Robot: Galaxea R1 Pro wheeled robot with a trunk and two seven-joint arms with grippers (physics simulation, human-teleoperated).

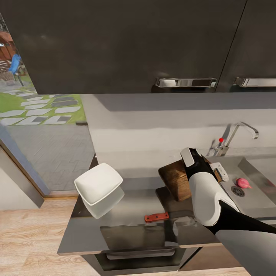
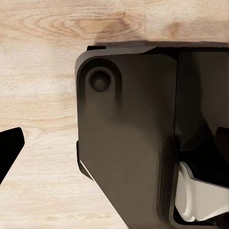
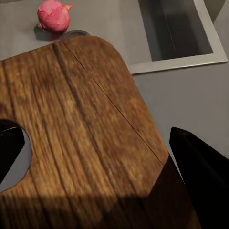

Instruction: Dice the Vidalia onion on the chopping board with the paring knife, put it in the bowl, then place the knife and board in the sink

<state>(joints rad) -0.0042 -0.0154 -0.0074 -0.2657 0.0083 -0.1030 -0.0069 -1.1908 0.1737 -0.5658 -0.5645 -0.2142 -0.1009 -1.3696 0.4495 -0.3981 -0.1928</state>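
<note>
Head view: right hand [image 1: 199,168] grips the chopping board [image 1: 175,180], fingers closed on its edge near the handle hole, board raised and tilted above the surface [image 1: 126,226] beside the sink [image 1: 253,184]. Vidalia onion [image 1: 243,183] lies in the basin near the drain. Paring knife [image 1: 156,217] and bowl [image 1: 98,183] rest on the surface. Left hand: state cannot be told.
</note>
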